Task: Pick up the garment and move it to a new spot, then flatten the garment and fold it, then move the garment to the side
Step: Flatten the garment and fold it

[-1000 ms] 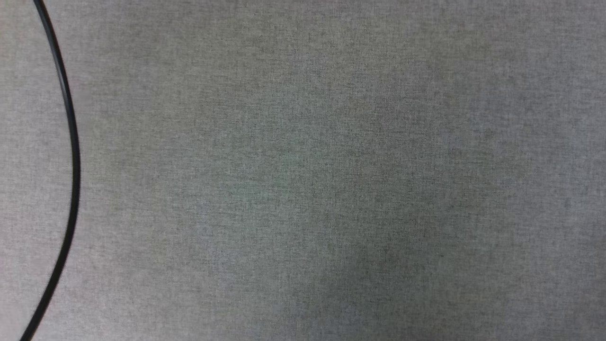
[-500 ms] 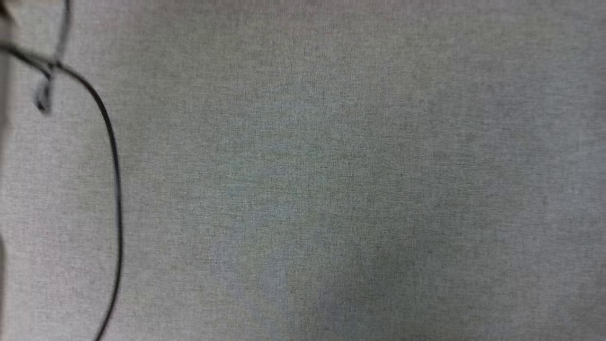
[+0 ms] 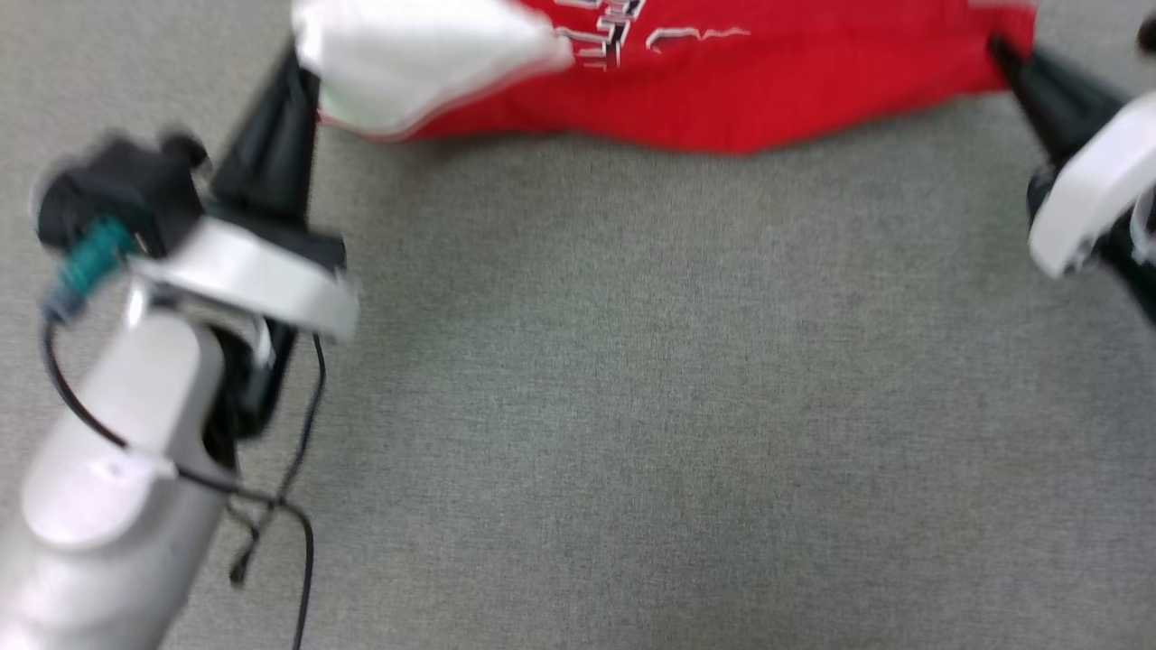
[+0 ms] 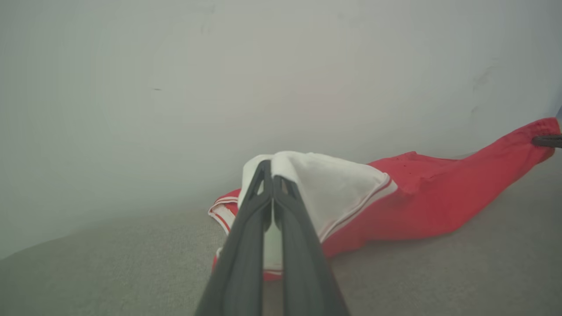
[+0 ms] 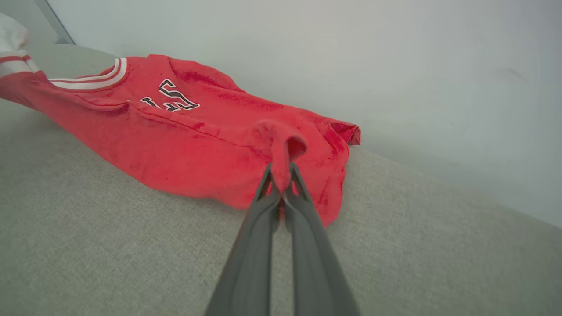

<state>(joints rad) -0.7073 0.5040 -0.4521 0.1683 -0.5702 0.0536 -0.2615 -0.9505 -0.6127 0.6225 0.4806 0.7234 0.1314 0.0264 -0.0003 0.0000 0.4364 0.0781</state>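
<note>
Head view, nearest first: the pale left forearm rises from the lower left corner with a thin black cable looping beside it, and bare grey woven fabric surface spreads across the middle. Farther up, the left gripper reaches the white sleeve of the red jersey, which lies along the top edge, while the right gripper meets its opposite red corner. Left wrist view has the left gripper with its jaws pressed together on the white sleeve, lifting it off the surface; the jersey trails away to the right, close under a pale wall. Right wrist view has the right gripper with its jaws pinching a raised fold of red cloth at the hem; beyond it the jersey sags onto the surface, black white-outlined lettering and striped collar trim facing up.
</note>
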